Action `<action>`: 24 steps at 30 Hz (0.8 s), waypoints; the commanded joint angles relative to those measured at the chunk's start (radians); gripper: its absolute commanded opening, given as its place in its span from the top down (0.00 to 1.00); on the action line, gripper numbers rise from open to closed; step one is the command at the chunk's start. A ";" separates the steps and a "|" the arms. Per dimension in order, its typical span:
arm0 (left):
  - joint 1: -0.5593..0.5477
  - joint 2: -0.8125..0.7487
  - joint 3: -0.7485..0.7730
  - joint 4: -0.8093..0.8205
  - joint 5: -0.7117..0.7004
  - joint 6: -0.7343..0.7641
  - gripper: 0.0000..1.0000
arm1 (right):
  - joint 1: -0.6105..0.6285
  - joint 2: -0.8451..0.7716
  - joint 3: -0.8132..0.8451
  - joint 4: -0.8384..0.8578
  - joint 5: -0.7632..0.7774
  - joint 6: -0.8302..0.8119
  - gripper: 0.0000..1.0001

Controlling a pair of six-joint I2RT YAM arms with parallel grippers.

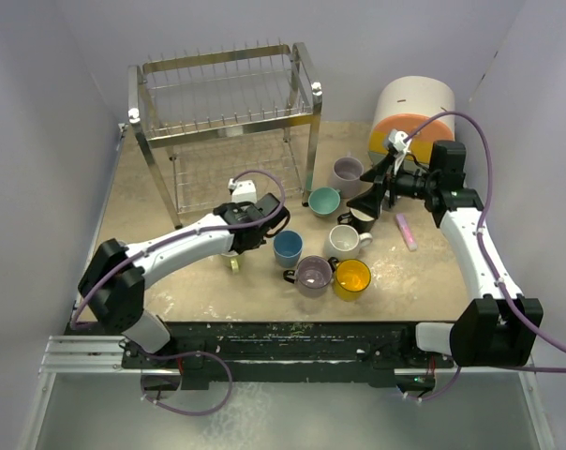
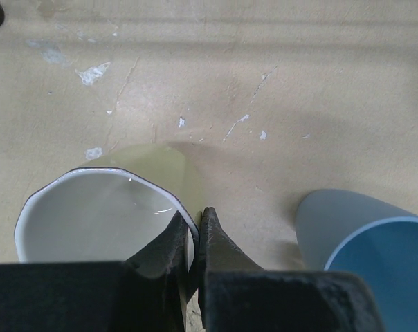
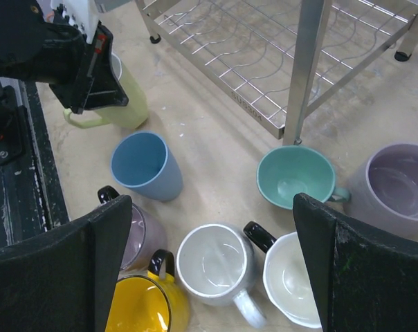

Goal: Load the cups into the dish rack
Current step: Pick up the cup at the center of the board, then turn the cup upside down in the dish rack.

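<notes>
Top external: a chrome-tube rack [image 1: 225,122] with thin wire grids stands upper left on a scuffed beige table [image 1: 405,291] (pale walls all round). Glossy ceramic cups [image 1: 344,240] cluster at centre, right of the rack's foot. Left gripper [image 1: 238,246] sits over a pale mug [image 1: 233,263] just left of the cluster.

Left wrist: dark jaws are clenched on that mug's thin rim at lower left, one inside and one outside; the interior is glazed white. A blue cup [image 2: 375,256] stands lower right, apart from it.

Right wrist: right gripper [image 3: 210,214] is spread wide, grasping nothing, above the cups; the rack's wire shelf runs along the top.
</notes>
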 commanded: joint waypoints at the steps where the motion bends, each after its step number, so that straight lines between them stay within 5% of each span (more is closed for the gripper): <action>1: -0.001 -0.146 -0.007 0.032 -0.039 0.064 1.00 | 0.010 -0.024 -0.008 0.057 -0.057 0.025 0.00; 8: -0.001 -0.336 -0.060 0.129 0.050 0.156 1.00 | 0.019 -0.023 -0.028 0.099 -0.100 0.052 0.00; 17: -0.001 -0.612 -0.216 0.546 0.344 0.310 1.00 | 0.037 -0.019 -0.063 0.185 -0.154 0.130 0.00; 24: -0.001 -0.659 -0.285 0.849 0.498 0.317 1.00 | 0.047 -0.032 -0.088 0.270 -0.197 0.204 0.00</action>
